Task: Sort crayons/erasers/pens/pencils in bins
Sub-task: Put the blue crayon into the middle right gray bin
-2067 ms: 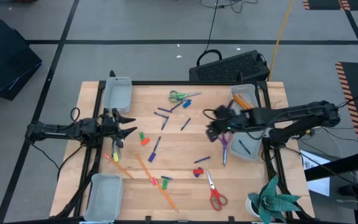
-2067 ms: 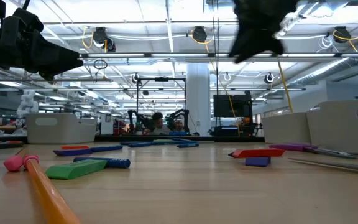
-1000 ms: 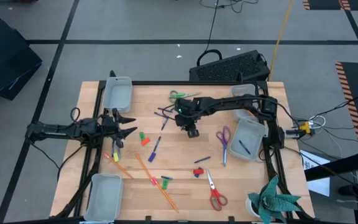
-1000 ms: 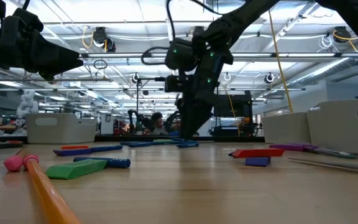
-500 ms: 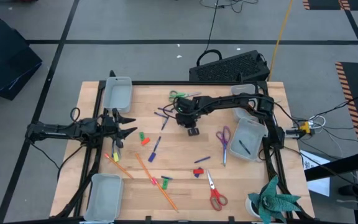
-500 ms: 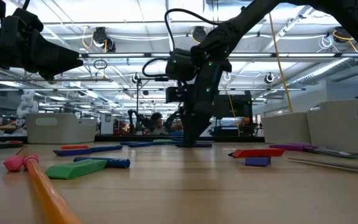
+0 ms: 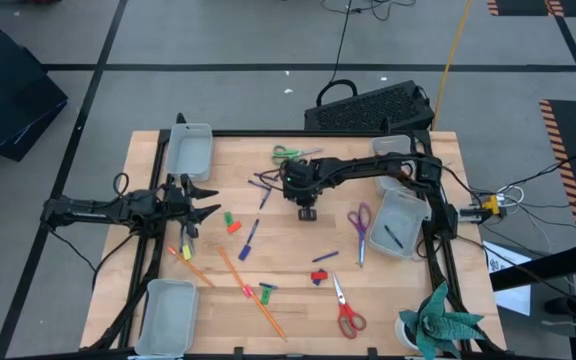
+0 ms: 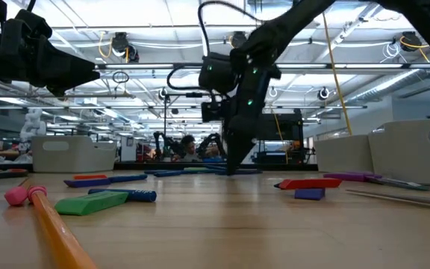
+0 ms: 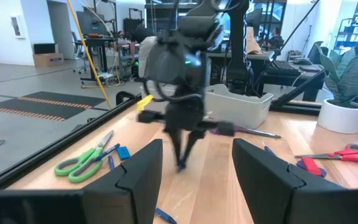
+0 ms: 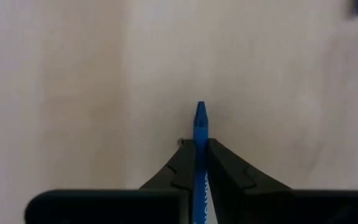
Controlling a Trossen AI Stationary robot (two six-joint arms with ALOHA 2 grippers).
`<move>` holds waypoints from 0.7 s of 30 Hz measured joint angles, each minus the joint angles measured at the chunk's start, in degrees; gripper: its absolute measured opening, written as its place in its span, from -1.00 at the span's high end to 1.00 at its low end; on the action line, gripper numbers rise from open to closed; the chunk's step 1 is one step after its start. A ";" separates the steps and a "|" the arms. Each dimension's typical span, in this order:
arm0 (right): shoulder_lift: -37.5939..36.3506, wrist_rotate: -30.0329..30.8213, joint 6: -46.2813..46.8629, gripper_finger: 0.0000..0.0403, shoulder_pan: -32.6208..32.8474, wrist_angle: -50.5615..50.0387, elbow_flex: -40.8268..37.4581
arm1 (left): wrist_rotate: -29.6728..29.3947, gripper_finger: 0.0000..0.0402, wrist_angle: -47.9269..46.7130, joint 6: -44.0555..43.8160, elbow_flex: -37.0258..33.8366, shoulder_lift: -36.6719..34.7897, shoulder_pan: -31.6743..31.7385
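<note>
Four bins [image 7: 190, 152] stand on the table [image 7: 398, 285], two along its left edge and two along its right. Three pairs of scissors lie out: green [image 7: 286, 153], purple [image 7: 360, 220] and red [image 7: 348, 318]. Three orange pencils [image 7: 253, 295] lie toward the front left corner. Roughly six pens [image 7: 248, 240] show, though the exact count is unclear. At least two green erasers [image 7: 228, 218], two red erasers [image 7: 234, 228] and one blue eraser [image 10: 199, 134] are visible.

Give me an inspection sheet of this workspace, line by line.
Surface: wooden table, scattered items.
Job's things: four bins at the corners; pencils, pens, erasers loose on the wood.
Clutter: three scissors, potted plant.
Grippers: right gripper shut on a blue pen mid-table; left gripper open, at the left edge.
Cables: loops on the right arm.
Surroundings: keyboard beyond the table.
</note>
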 joint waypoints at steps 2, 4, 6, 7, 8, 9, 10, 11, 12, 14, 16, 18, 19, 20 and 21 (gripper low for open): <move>-2.08 -0.22 2.55 0.89 1.55 -0.04 -0.08 | 0.00 0.01 0.00 0.00 -0.01 0.00 0.01; -4.70 -0.22 5.04 0.89 3.21 -0.95 0.12 | -0.02 0.01 0.00 0.00 -0.02 0.00 0.00; -7.66 -0.18 8.30 0.89 4.97 -3.44 0.14 | 0.00 0.01 0.00 0.00 0.00 0.00 -0.01; -9.02 -0.15 10.24 0.89 5.91 -4.70 0.14 | 0.00 0.01 0.00 0.00 0.00 0.00 0.01; -10.52 -0.04 12.43 0.89 6.78 -6.12 0.14 | -0.02 0.01 0.00 0.00 0.00 0.00 -0.01; -11.99 -0.07 14.76 0.88 7.69 -7.94 0.14 | -0.02 0.01 0.00 0.00 0.00 0.00 0.01; -13.60 -0.06 17.29 0.88 8.58 -9.82 0.14 | -0.01 0.01 0.02 0.00 -0.01 -0.01 0.01; -15.43 -0.02 20.01 0.88 9.51 -12.10 0.14 | -0.01 0.01 0.02 0.01 -0.01 0.00 0.01; -17.05 0.00 22.76 0.88 10.46 -14.48 0.17 | -0.01 0.01 0.02 0.00 -0.01 0.00 0.01; -20.24 0.47 28.24 0.88 12.32 -19.67 0.11 | 0.00 0.01 0.02 0.00 0.00 0.00 0.01; -23.64 3.10 34.59 0.88 14.47 -24.14 -1.00 | -0.02 0.01 0.02 0.00 0.00 -0.02 0.00; -27.44 6.08 41.08 0.88 16.56 -27.70 -3.11 | -0.02 0.01 0.02 0.00 -0.01 0.00 -0.01; -29.55 7.47 44.57 0.88 17.59 -29.22 -4.60 | -0.02 0.01 0.03 0.00 -0.01 -0.02 0.01; -31.64 8.75 48.45 0.88 18.62 -30.35 -6.30 | -0.02 0.01 0.02 0.00 0.00 -0.01 0.01; -33.69 9.74 52.43 0.88 19.53 -31.29 -8.37 | -0.02 0.01 0.02 0.00 -0.02 -0.01 0.01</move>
